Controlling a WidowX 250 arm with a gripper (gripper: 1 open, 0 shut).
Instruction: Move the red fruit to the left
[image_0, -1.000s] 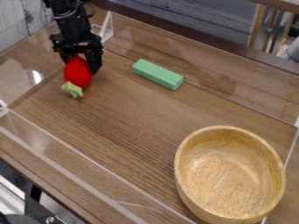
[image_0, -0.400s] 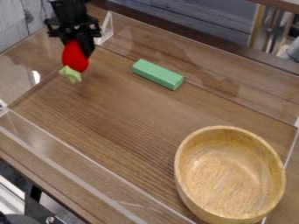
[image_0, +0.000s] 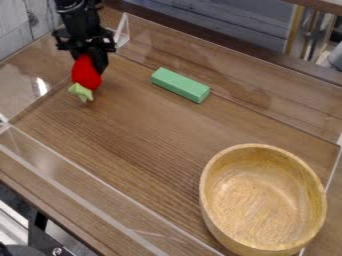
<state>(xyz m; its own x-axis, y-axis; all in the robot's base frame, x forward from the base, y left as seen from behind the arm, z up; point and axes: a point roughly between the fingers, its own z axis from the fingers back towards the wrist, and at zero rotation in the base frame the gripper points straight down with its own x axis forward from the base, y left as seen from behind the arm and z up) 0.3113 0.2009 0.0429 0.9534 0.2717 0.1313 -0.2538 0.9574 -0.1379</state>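
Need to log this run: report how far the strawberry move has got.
Done: the gripper is shut on the red fruit, at the table's left end, well left of the green block. In hand: carrying it. Left: release.

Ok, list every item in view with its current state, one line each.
red fruit: gripped at its top, green cap end low by the table.
gripper: pointing down, jaws shut on the red fruit.
green block: lying flat on the table, untouched.
wooden bowl: upright, empty.
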